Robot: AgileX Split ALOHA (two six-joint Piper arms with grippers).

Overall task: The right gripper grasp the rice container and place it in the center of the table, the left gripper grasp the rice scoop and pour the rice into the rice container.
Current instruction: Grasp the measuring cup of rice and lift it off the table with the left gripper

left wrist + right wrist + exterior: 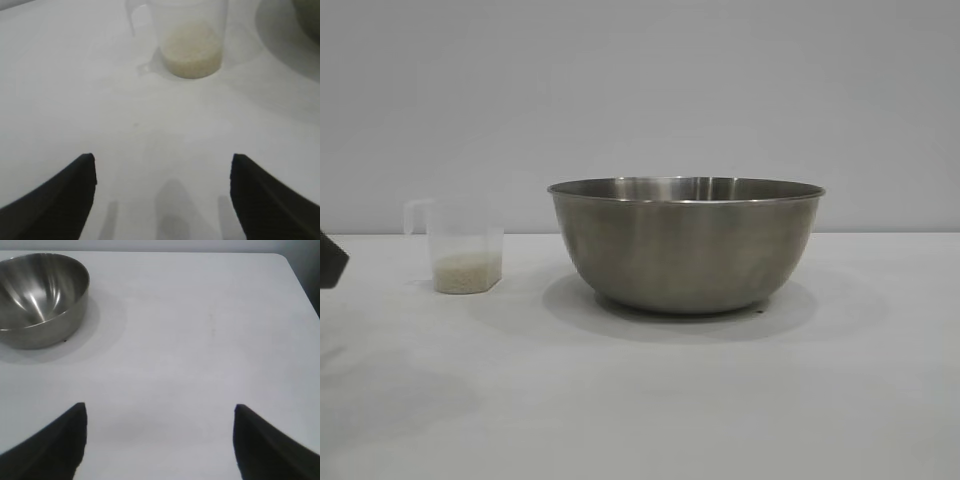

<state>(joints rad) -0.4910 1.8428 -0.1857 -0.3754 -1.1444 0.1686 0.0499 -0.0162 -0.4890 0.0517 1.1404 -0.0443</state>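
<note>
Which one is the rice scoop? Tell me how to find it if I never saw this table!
Look at the white table and find the big shiny steel bowl, the rice container, in the middle. To the bowl's left, standing apart from it, is the rice scoop. It is the small see-through plastic cup with a loop handle and white rice at its bottom.

Left end effector (162, 175) and right end effector (160, 420) both spread wide, holding nothing.
</note>
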